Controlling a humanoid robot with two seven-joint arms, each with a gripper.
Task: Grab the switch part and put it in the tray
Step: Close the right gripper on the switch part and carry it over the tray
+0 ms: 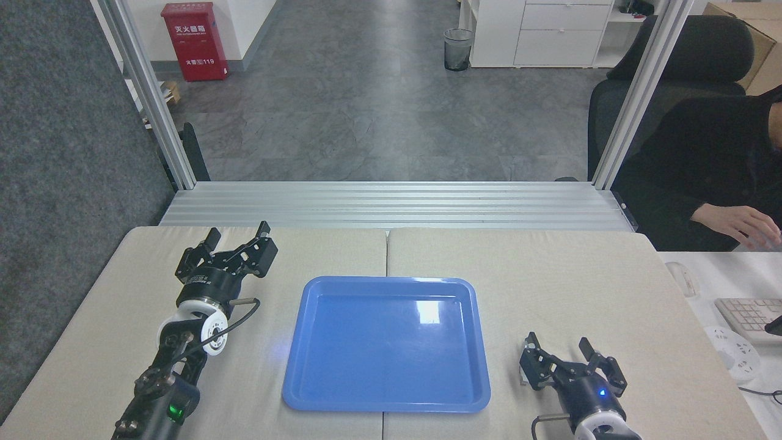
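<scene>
Grippers, two of them, over a padded table (489, 256) made of two beige mats. One blue tray (387, 343) lies in the middle, nothing in it. Left gripper (238, 234) sits left of the tray near the far edge, fingers spread wide, holding nothing. Right gripper (559, 347) is low at the near right, just beside the tray's right rim, fingers apart and nothing seen between them. One switch (521, 377) — only a pale sliver of it shows at the gripper's left finger; the rest is hidden behind the black fingers, so I cannot tell whether they touch it. It lies on the mat, outside the tray. One person sits at far right in a dark sleeve, one hand (739, 223) over a white desk, one keyboard (748, 315) nearby.
</scene>
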